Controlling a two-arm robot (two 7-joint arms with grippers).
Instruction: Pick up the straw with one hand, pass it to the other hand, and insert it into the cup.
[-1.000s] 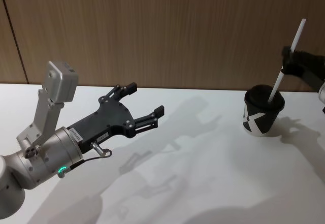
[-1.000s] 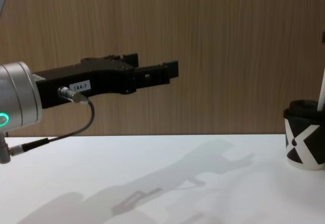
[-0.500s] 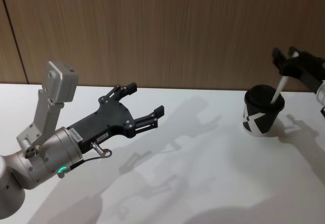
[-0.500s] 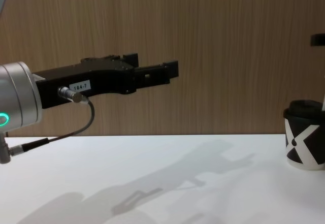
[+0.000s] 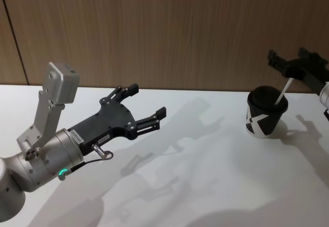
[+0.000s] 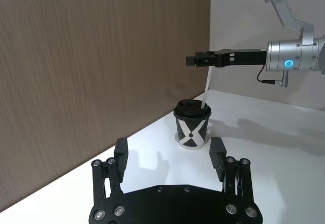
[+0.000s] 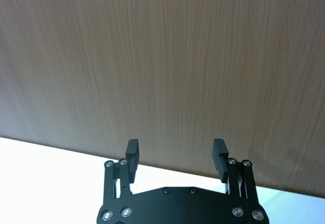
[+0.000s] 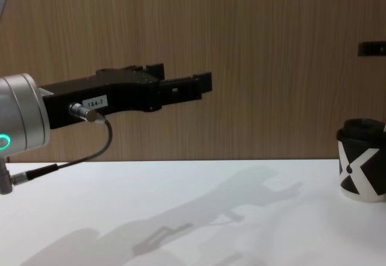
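The black cup (image 5: 266,114) with its white X stands on the white table at the far right. The white straw (image 5: 282,89) leans out of its lid. My right gripper (image 5: 290,61) hangs open just above the straw's top end, apart from it; the left wrist view shows the same gripper (image 6: 195,60) over the straw (image 6: 205,88) and the cup (image 6: 193,127). My left gripper (image 5: 148,100) hovers open and empty above the table's left half, well away from the cup. In the chest view the left gripper (image 8: 181,80) points toward the cup (image 8: 362,166).
A brown wood-panelled wall runs behind the table (image 5: 205,175). My right gripper (image 7: 176,150) faces that wall with nothing between its fingers. A thin black cable (image 8: 90,151) loops under the left wrist. Shadows of the arms lie across the tabletop.
The straw has gone down into the cup, leaving a shorter length above the lid. My right gripper has let go of it and opened. The left arm has not moved.
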